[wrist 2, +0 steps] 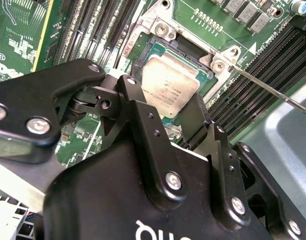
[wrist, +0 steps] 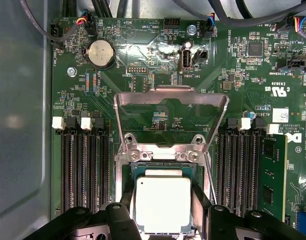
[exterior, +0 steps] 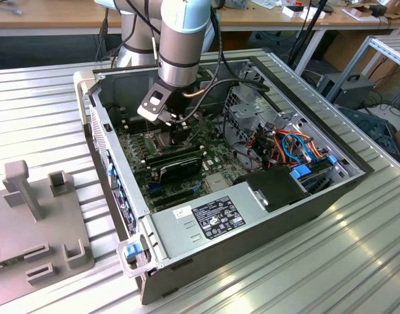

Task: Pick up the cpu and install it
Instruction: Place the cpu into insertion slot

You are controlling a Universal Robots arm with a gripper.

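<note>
First wrist view gives the best look: the gripper (wrist: 163, 212) has its fingers (wrist: 127, 210) drawn in to about the width of the cpu (wrist: 163, 202). One finger sits tight against each of two opposite edges, so it looks like it has hold of the chip. The silver top faces the camera, and the chip is right between the fingertips, squarely over the socket (wrist: 163, 167). Can't tell whether it's fully seated or a hair above.

Just beyond the fingertips, the socket's metal frame (wrist: 170, 100) is flipped open and stands clear of the chip. Banks of black memory slots (wrist: 85, 170) run along either side of the gripper.

The second wrist view shows the same thing from an angle: the cpu (wrist 2: 169, 80) is between the two black fingers (wrist 2: 138, 107), with the thin socket lever (wrist 2: 273, 90) sticking out off to one side.

In the exterior view the gripper (exterior: 176, 131) is down inside the computer case (exterior: 252, 242), low over the motherboard (exterior: 138, 147).
</note>
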